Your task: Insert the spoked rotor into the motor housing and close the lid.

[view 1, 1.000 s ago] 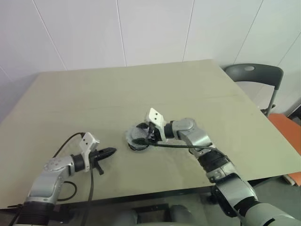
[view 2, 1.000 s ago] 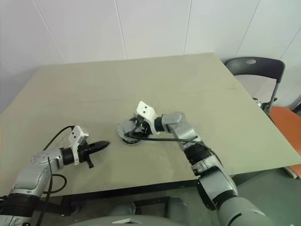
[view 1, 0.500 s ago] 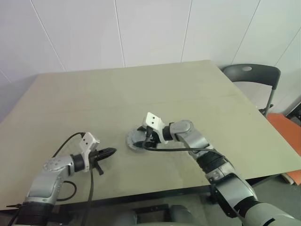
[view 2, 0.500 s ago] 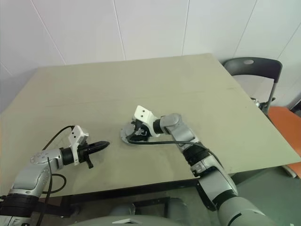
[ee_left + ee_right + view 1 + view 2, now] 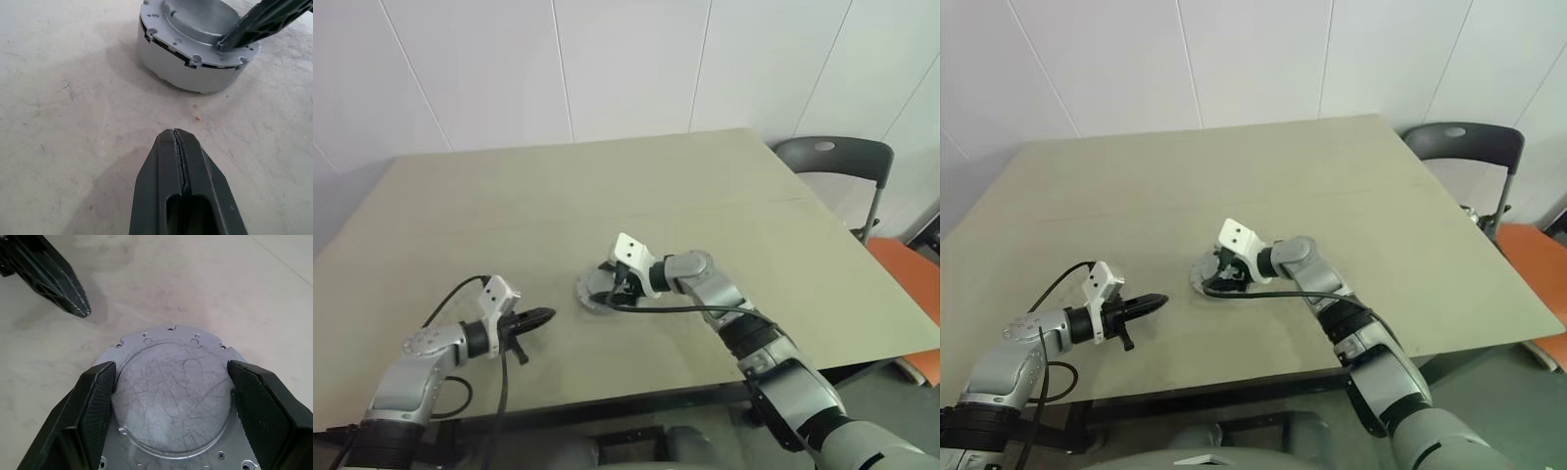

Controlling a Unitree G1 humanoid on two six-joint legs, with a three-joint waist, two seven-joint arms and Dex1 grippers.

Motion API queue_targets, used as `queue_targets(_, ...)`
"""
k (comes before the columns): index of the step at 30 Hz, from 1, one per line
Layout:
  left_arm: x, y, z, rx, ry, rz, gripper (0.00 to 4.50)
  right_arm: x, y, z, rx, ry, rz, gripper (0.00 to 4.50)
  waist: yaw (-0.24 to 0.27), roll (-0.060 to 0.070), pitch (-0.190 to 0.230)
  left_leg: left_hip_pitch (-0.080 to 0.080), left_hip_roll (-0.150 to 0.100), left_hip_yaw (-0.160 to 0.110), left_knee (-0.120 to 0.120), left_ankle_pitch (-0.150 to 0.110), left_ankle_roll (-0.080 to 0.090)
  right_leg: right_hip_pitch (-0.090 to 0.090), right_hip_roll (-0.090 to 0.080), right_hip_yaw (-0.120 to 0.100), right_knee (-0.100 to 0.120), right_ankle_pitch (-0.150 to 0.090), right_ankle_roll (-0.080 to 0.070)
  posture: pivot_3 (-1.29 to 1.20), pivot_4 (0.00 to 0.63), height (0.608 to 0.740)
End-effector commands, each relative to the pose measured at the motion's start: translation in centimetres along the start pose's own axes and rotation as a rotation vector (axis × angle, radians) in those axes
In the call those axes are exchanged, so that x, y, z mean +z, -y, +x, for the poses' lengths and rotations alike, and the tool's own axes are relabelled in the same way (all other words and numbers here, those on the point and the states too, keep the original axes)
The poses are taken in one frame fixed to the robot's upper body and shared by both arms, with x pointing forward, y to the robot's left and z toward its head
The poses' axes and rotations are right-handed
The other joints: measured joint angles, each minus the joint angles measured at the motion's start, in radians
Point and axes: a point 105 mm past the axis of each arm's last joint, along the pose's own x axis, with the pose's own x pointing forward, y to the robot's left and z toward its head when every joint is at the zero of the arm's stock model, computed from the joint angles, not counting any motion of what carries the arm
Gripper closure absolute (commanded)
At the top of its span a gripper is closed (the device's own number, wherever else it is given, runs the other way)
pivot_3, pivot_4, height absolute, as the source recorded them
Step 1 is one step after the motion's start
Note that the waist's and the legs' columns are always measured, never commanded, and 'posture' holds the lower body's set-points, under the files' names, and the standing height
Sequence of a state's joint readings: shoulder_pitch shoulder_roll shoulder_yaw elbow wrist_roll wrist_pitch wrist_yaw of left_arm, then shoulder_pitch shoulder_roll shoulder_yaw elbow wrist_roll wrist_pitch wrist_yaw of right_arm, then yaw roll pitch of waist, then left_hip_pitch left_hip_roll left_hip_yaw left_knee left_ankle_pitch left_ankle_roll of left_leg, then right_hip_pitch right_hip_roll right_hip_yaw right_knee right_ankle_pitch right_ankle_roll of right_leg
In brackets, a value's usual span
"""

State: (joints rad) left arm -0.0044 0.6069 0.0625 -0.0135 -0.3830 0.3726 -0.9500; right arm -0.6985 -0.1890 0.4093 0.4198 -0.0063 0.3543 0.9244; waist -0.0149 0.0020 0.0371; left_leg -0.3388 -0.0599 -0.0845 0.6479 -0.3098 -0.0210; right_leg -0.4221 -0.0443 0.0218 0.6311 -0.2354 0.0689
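Observation:
The motor housing (image 5: 190, 73), a silver puck, stands on the table in front of me. The lid (image 5: 171, 401), a scratched pale grey disc with small holes round its rim, lies flat on top of it. My right gripper (image 5: 171, 369) reaches over from the right, its two black fingers (image 5: 98, 396) spread wide and pressed against opposite sides of the lid's raised centre. The left gripper (image 5: 543, 315) rests shut on the table a short way left of the housing, pointing at it, and holds nothing. The spoked rotor is hidden.
The tan table (image 5: 509, 215) spreads wide on all sides of the housing, its front edge just below my arms. A dark folding chair (image 5: 832, 157) and an orange seat (image 5: 906, 279) stand off the table's right side. A black cable (image 5: 450, 299) loops behind the left wrist.
My right gripper has tipped down a little, and the lid now sits flatter on the housing. The left arm has stayed still. The head view has shifted slightly.

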Motion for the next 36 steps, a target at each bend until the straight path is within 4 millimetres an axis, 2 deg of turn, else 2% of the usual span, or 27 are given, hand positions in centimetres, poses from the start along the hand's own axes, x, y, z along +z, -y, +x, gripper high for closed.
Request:
queue_targets(1, 0.6, -0.2, -0.3, 0.006, 0.023, 0.031, 4.5, 0.0, 1.0, 0.1, -0.048, -0.034, -0.018, 1.21, 0.0, 0.0, 0.0, 0.0, 0.0, 0.0, 0.0, 0.0, 0.0, 0.0, 0.0, 0.0, 0.0, 0.0, 0.0, 0.0, 0.0, 0.74)
queue_targets(14, 0.2, -0.4, -0.4, 0.01, 0.023, 0.029, 4.5, -2.2, 0.0, 0.4, 0.011, -0.141, 0.06, 1.21, 0.0, 0.0, 0.0, 0.007, 0.002, 0.0, 0.002, 0.001, -0.002, 0.008, 0.002, 0.0, 0.001, 0.001, -0.002, 0.0, 0.0, 0.74)
queue_targets(20, 1.1, -0.6, 0.4, 0.031, 0.047, 0.07, 4.5, -2.1, -0.1, 0.3, 0.008, -0.133, 0.066, 1.21, 0.001, 0.0, 0.0, 0.012, 0.002, 0.0, 0.001, 0.001, -0.002, 0.013, 0.002, -0.001, -0.001, 0.001, -0.001, 0.0, 0.0, 0.74)
queue_targets(25, 5.1, -1.9, 3.6, 0.1, 0.155, 0.199, 4.5, -2.3, 0.0, 0.3, 0.0, -0.141, 0.072, 1.21, 0.007, 0.0, -0.001, 0.016, 0.001, -0.001, 0.001, 0.001, -0.002, 0.017, 0.002, -0.002, -0.001, 0.0, -0.001, 0.0, 0.0, 0.74)
queue_targets(29, 9.1, -0.3, 7.4, -0.022, 0.245, 0.24, 4.5, -2.6, -0.2, 0.5, -0.004, -0.153, 0.079, 1.21, 0.003, -0.002, -0.001, 0.016, 0.001, -0.001, 0.001, 0.001, -0.002, 0.017, 0.001, -0.002, -0.001, 0.001, -0.001, 0.0, 0.0, 0.74)
queue_targets(30, 9.6, 0.0, 8.2, -0.051, 0.245, 0.244, 4.5, -2.6, -0.2, 0.5, -0.004, -0.153, 0.079, 1.21, 0.003, -0.002, -0.001, 0.016, 0.001, -0.001, 0.001, 0.001, -0.002, 0.017, 0.001, -0.002, -0.002, 0.001, 0.0, 0.0, 0.0, 0.74)
queue_targets(34, 9.1, 0.4, 10.3, -0.132, 0.172, 0.246, 4.5, -2.4, -0.1, 0.6, -0.015, -0.143, 0.082, 1.21, -0.003, -0.001, -0.002, 0.016, 0.001, -0.001, -0.001, 0.001, -0.002, 0.017, 0.002, -0.001, -0.001, 0.001, 0.0, 0.0, 0.0, 0.74)
queue_targets(36, 7.6, 0.2, 10.9, -0.14, 0.076, 0.254, 4.5, -2.4, 0.0, 0.5, -0.025, -0.141, 0.083, 1.21, -0.003, -0.001, -0.002, 0.016, 0.001, -0.001, -0.001, 0.001, -0.002, 0.016, 0.002, -0.001, -0.001, 0.001, 0.0, 0.0, 0.0, 0.74)
